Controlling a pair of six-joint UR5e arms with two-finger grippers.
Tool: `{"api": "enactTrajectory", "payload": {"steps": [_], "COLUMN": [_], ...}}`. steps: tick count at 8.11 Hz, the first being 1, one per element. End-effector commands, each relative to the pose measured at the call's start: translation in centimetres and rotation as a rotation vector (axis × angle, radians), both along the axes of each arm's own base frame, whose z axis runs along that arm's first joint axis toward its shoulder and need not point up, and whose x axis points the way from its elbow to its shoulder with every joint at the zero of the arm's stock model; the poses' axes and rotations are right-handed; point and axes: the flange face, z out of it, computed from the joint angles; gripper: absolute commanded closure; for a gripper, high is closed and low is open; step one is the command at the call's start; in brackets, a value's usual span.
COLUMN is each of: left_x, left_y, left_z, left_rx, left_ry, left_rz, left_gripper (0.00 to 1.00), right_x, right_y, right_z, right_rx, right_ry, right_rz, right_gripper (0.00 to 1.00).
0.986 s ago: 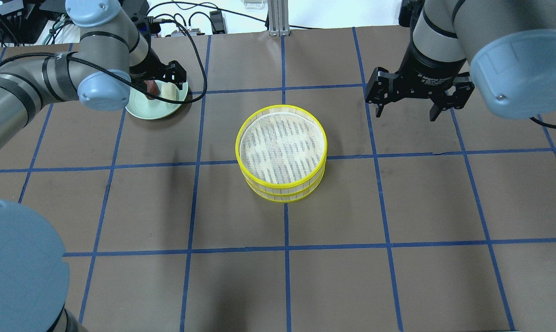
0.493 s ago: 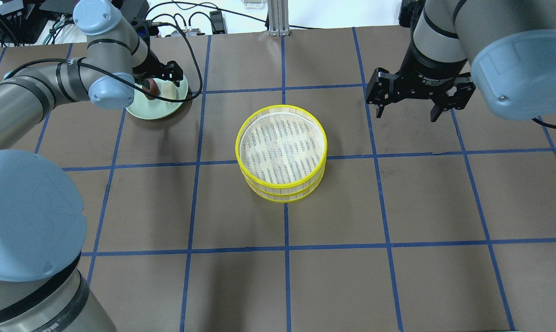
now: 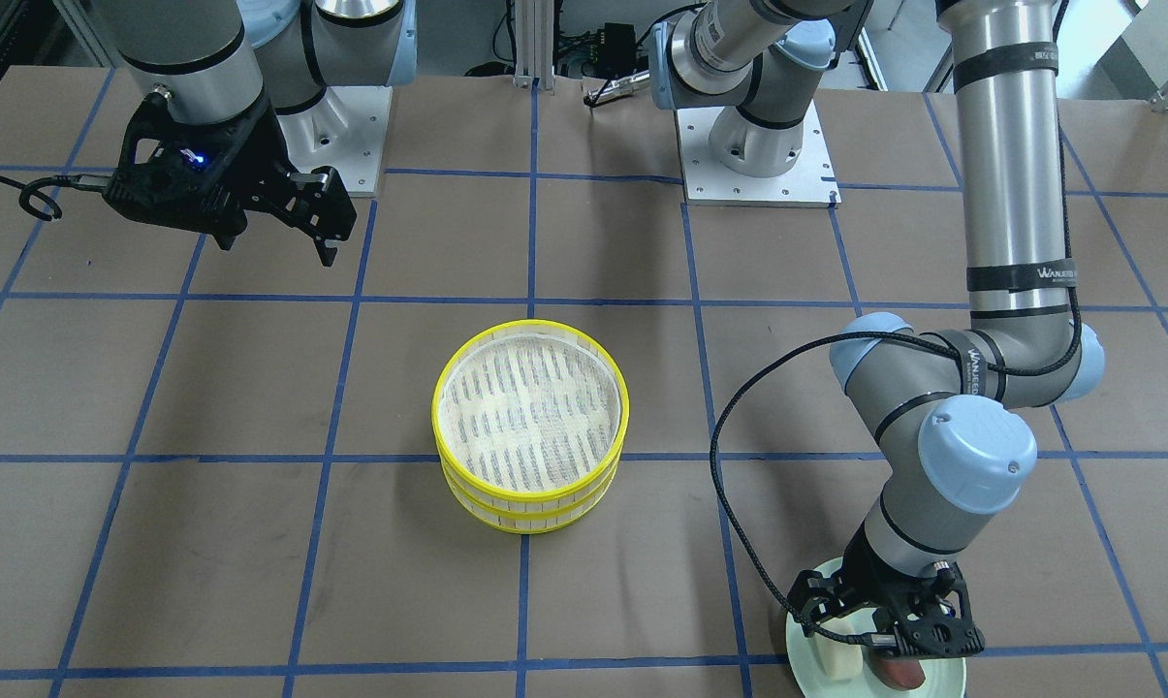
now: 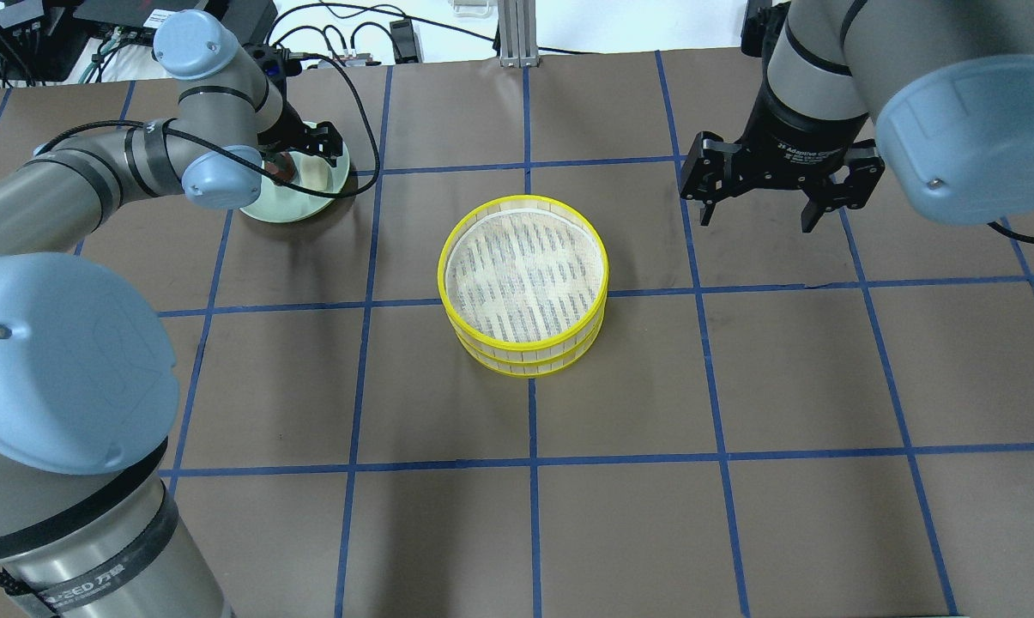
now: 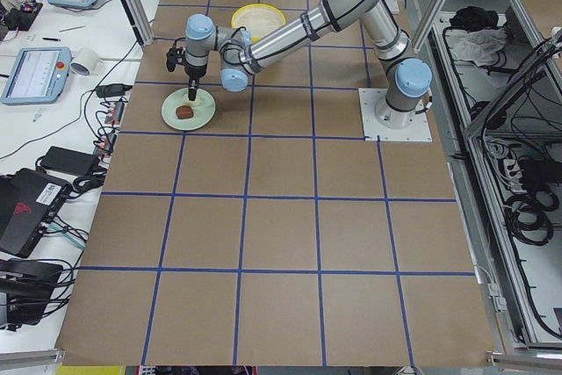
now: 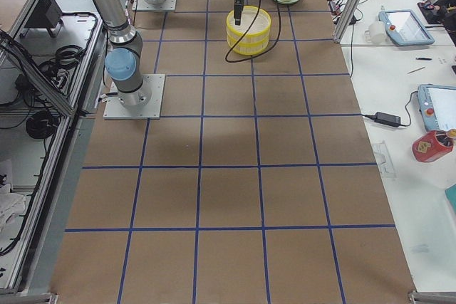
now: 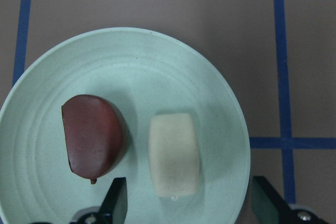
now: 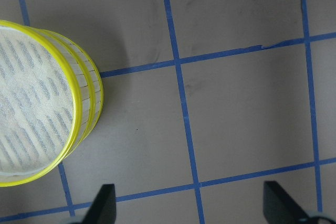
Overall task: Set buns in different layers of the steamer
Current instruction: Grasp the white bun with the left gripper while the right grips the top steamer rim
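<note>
The buns lie side by side on a pale green plate [image 7: 136,45] at the far left of the table [image 4: 740,386]. The cream-white bun [image 7: 174,153] sits just beside the reddish-brown bun [image 7: 94,136], and a narrow gap shows between them.

The left arm stretches out low across the table. Its wrist bends down so that the left gripper [image 7: 192,205] points straight at the plate. The jaws stand wide apart and grip nothing. The cream-white bun lies in line between the two fingers, and the reddish-brown bun lies mostly outside one of them. Whether the fingertips touch the plate cannot be told. A black cable [image 3: 729,456] loops from this arm's wrist.

The right gripper [image 4: 755,219] hangs over bare table, well apart from the steamer. It points down, spread wide and empty.

The upper layer [image 4: 440,270] rests squarely on the lower layer [image 4: 525,369] near the table's middle, and no bun lies on its mesh floor.

The table is covered in brown sheet, and blue tape [image 4: 531,515] marks it into squares. Across the table from the robot a white bench carries a tablet [image 5: 35,72] and a tape roll [image 5: 85,61].
</note>
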Motion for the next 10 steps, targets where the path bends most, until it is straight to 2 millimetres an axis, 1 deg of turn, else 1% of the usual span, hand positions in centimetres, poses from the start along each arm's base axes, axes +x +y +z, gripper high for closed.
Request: {"api": "enactTrajectory", "payload": {"steps": [1, 2, 3, 4, 5, 6, 7, 8, 9, 10], "left_x": [0.2, 0.1, 0.1, 0.1, 0.1, 0.1, 0.1, 0.1, 0.1, 0.4], "left_y": [-0.5, -0.5, -0.5, -0.6, -0.6, -0.6, -0.6, -0.6, -0.6, -0.8], "left_z": [-1.1, -1.3, -1.7, -1.7, -1.7, -1.7, -1.7, -1.7, -2.0, -2.4], "left_rx": [-0.002, 0.001, 0.005, 0.005, 0.005, 0.005, 0.005, 0.005, 0.008, 0.012], "left_ry": [-0.004, -0.001, 0.0, 0.003, 0.005, 0.005, 0.005, 0.003, 0.004, 0.004], "left_rz": [0.002, 0.002, 0.003, 0.004, 0.003, 0.003, 0.003, 0.004, 0.004, 0.007], "left_gripper": [0.16, 0.16, 0.16, 0.19, 0.25, 0.31, 0.38, 0.38, 0.38, 0.38], "right_x": [0.2, 0.4, 1.5, 4.5, 8.4, 11.9, 13.3, 14.1, 14.7, 14.5], "right_y": [0.3, 0.1, -0.3, -1.4, -2.7, -3.3, -4.0, -4.5, -4.7, -5.3], "right_z": [-0.3, -0.6, -2.0, -4.2, -7.0, -9.8, -11.8, -14.0, -15.3, -17.1], "right_rx": [0.026, 0.027, 0.049, 0.059, 0.027, 0.023, 0.02, 0.03, 0.037, 0.058], "right_ry": [0.0, -0.01, -0.035, -0.054, -0.048, -0.048, -0.05, -0.046, -0.041, -0.006], "right_rz": [0.005, -0.01, -0.107, -0.133, -0.082, -0.038, -0.009, 0.011, 0.041, 0.137], "right_gripper": [0.0, 0.0, 0.0, 0.0, 0.0, 0.0, 0.0, 0.0, 0.0, 0.0]}}
